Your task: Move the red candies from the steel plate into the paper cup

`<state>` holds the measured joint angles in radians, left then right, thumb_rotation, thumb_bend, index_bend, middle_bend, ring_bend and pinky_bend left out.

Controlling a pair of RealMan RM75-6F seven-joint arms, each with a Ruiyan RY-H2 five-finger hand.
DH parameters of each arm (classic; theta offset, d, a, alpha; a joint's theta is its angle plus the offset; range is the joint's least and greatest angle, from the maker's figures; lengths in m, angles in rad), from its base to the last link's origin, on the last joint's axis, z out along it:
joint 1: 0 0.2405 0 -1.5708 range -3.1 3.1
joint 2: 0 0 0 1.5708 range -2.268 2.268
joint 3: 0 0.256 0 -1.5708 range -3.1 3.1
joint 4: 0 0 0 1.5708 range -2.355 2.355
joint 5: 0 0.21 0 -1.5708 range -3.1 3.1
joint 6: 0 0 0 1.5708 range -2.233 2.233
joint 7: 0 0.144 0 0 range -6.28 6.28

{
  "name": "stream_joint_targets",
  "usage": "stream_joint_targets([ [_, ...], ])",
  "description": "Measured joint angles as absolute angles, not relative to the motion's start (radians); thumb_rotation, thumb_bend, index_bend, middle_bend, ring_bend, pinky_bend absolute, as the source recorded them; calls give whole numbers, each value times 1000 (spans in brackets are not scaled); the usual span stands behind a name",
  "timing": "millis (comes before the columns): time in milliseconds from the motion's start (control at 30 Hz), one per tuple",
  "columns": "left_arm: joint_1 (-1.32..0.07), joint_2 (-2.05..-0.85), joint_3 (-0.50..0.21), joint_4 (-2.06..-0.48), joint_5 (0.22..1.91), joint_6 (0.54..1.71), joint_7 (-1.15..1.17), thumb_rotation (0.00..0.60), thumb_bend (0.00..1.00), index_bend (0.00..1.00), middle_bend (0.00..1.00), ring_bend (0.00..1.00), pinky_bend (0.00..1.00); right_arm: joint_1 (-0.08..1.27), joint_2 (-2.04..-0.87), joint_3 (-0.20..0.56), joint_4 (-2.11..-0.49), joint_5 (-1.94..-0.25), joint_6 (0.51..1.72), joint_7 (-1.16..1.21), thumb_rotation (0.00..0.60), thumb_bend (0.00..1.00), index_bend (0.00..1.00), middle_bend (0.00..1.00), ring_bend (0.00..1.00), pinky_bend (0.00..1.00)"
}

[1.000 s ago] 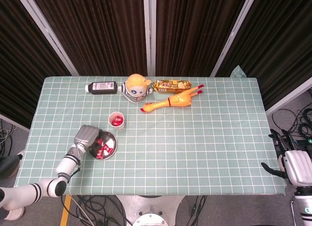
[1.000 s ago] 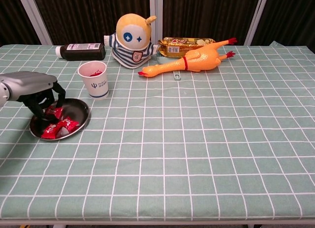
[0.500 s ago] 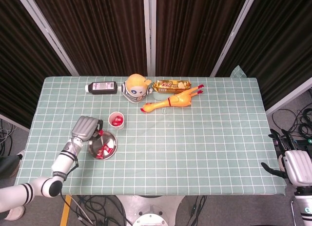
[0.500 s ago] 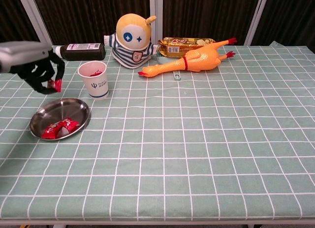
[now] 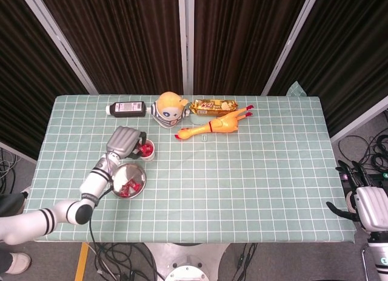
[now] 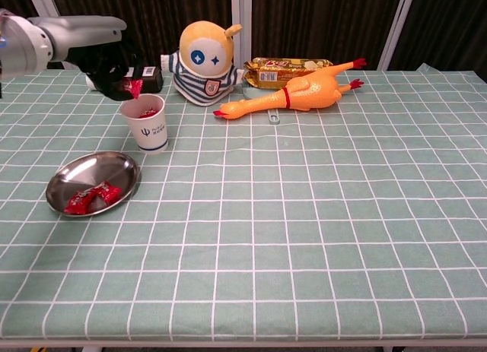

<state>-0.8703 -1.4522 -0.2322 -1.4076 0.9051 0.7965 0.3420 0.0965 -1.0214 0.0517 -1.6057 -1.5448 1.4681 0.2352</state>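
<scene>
Checked tablecloth [image 6: 304, 238], candy [image 6: 135, 87] over paper cup [image 6: 148, 125]

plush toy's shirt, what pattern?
Navy and white stripes on the plush toy, with a small badge; clearest in the chest view.

Glossy steel plate [image 6: 122, 169], matt paper cup [image 6: 150, 129].

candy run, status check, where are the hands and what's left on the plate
Left hand holds a candy over the cup. Right hand idle off table edge. Candies left on plate. Nothing in the way.
</scene>
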Motion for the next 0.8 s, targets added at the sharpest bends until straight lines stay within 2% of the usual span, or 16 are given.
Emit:
stream_joint_targets([
  [167, -918, -1487, -230, -1365, 828, 759, 388, 600, 318, 562, 902, 817, 981, 97, -1021, 52, -1604, -1543, 1466, 237, 600, 79, 41, 203, 10, 219],
  [333, -940, -1496, -209, -1357, 793, 757, 437, 600, 321, 403, 890, 811, 981, 98, -1019, 53, -1606, -1542, 1466, 235, 600, 78, 41, 203, 10, 218],
  [400, -942, -1489, -200, -1367, 777, 771, 454, 600, 322, 377, 887, 810, 981, 98, -1018, 53, -1608, -1544, 1467, 234, 600, 79, 41, 203, 10, 219],
  [533, -922, -1463, -190, -1415, 787, 824, 449, 600, 323, 367, 884, 808, 981, 97, -1017, 53, -1610, -1547, 1470, 234, 600, 79, 41, 203, 10, 219],
  [800, -774, -1366, -122, -1548, 958, 1000, 367, 600, 324, 385, 880, 801, 981, 102, -1019, 52, -1612, -1554, 1467, 233, 600, 79, 41, 203, 10, 219],
])
